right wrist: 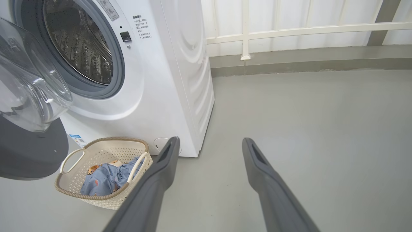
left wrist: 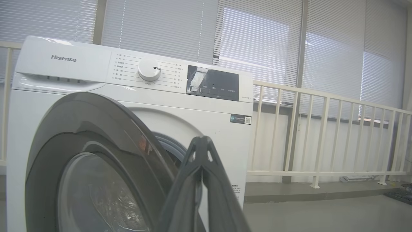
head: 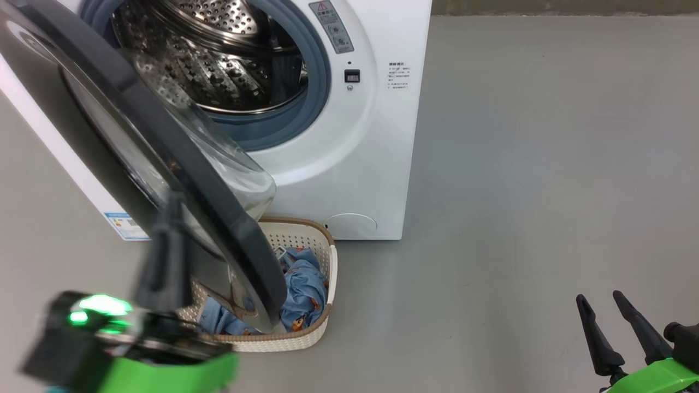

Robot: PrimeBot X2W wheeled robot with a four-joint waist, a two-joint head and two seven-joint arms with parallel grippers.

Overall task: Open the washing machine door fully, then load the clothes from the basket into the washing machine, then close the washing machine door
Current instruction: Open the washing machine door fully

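Head view: the washing machine [head: 349, 158] stands at the top with its steel drum [head: 218, 65] exposed. The washing machine door [head: 183, 164] is swung out toward the robot's left, and its black rim runs diagonally down and overlaps the near-left part of the basket [head: 332, 267]. The basket sits on the floor [head: 546, 164] just before the machine's front and holds the clothes [head: 306, 289], blue fabric bunched toward its right side. The left end effector [head: 173, 204], blurred, rises in front of the door's outer face; whether it touches the door cannot be told. The right end effector [head: 599, 297] is at the lower right over open grey floor, well apart from the machine. Left wrist view: the left fingers are pressed together at the tips, just right of the door's rim, with a white railing [left wrist: 322, 129] beyond. Right wrist view: the right fingers are spread wide. The basket lies to their left, beneath the door's glass bowl, and broad bare floor extends to the right.
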